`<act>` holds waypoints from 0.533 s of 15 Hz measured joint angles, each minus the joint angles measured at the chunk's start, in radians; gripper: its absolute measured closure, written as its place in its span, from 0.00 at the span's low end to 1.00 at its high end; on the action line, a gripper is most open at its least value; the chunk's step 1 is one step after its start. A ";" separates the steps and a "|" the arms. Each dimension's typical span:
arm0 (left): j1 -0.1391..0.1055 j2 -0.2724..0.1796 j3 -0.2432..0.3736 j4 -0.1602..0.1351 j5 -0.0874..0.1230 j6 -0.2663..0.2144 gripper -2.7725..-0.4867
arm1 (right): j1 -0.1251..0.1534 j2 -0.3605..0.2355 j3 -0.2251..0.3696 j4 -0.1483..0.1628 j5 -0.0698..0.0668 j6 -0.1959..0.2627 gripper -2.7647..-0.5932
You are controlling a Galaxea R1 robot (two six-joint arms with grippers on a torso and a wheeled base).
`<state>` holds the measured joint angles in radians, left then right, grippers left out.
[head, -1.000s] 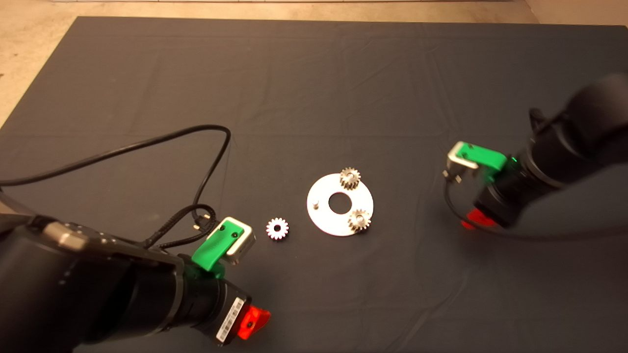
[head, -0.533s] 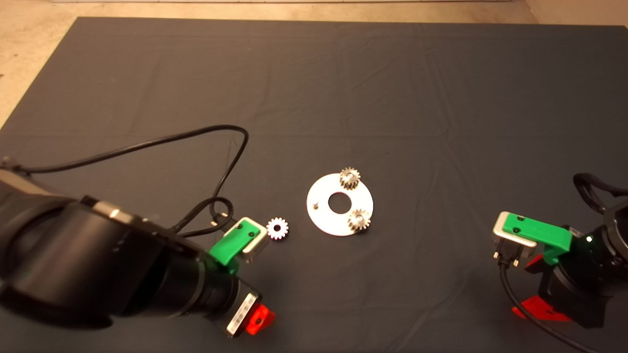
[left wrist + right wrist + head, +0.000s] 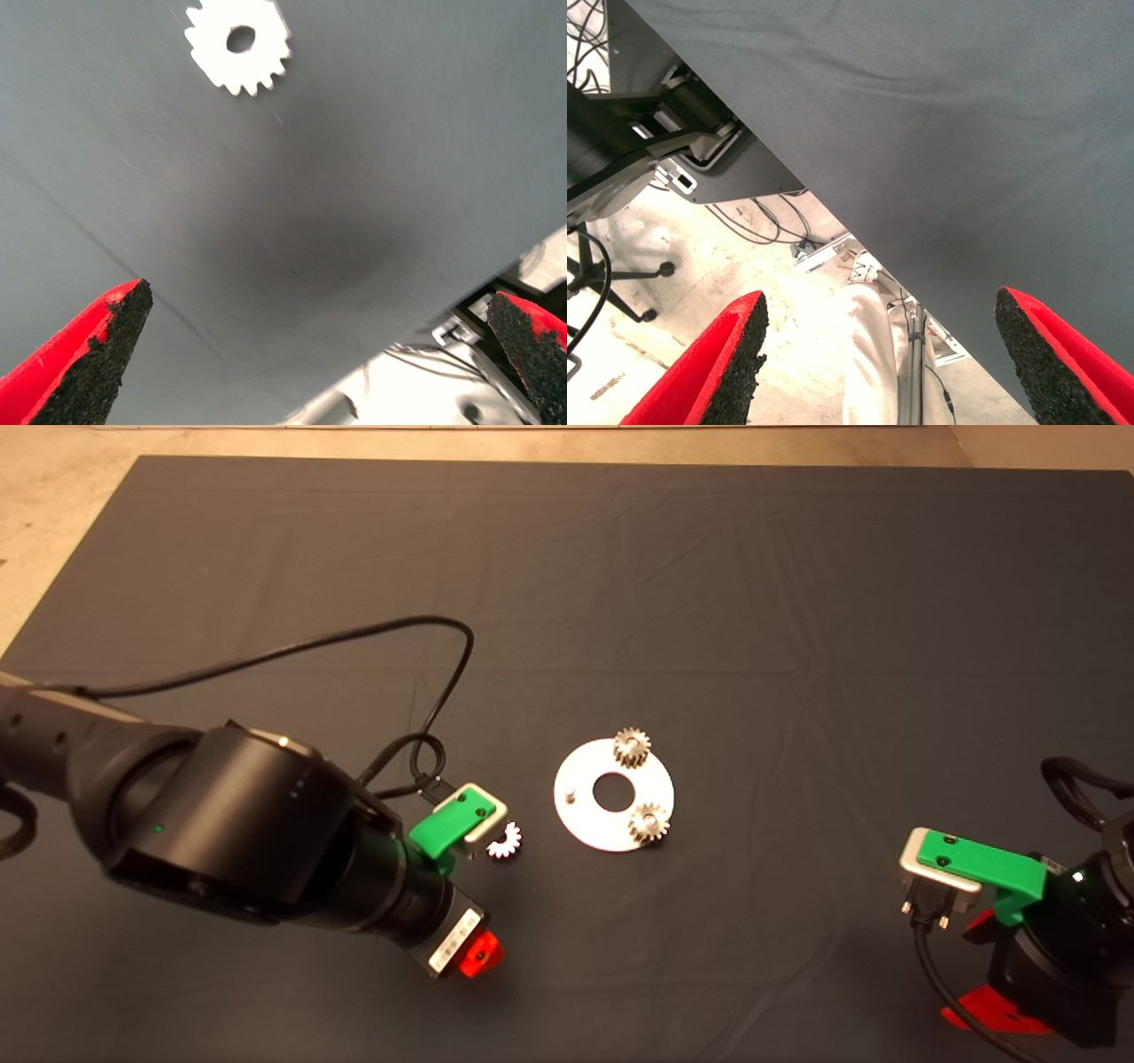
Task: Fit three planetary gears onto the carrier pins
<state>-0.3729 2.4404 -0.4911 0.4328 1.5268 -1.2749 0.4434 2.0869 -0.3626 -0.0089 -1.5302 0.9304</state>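
Observation:
The round silver carrier disc (image 3: 588, 822) lies mid-mat. Two steel planetary gears sit on its pins, one at the far side (image 3: 632, 747) and one at the near right (image 3: 648, 823). The third pin (image 3: 571, 791) stands bare on the disc's left. The bright silvery gear (image 3: 508, 841) lies flat on the mat left of the disc, half hidden by my left wrist camera. It shows almost whole in the left wrist view (image 3: 237, 44). My left gripper (image 3: 483, 950) (image 3: 310, 354) is open and empty, just short of that gear. My right gripper (image 3: 974, 970) (image 3: 881, 363) is open and empty at the lower right.
A black cable (image 3: 390, 633) loops over the mat behind my left arm. Past the mat's near edge, the right wrist view shows floor, a dark frame (image 3: 700, 133), loose cables and what looks like a person's leg in light trousers (image 3: 873, 354).
My left arm has moved right toward the bright gear, and its wrist camera now covers part of it. My right arm has pulled back from mid-right to the lower right corner.

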 joint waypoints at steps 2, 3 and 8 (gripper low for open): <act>-0.025 0.001 0.000 -0.001 0.000 0.003 0.01 | 0.000 0.002 0.001 0.002 0.000 0.002 0.40; -0.034 0.006 0.000 -0.001 0.000 0.006 0.01 | 0.000 0.002 0.001 0.002 0.000 0.003 0.40; -0.049 0.022 0.018 -0.001 0.000 0.009 0.01 | 0.000 0.034 0.001 0.002 0.000 0.035 0.40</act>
<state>-0.4217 2.4626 -0.4733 0.4315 1.5268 -1.2662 0.4438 2.1207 -0.3617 -0.0066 -1.5306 0.9650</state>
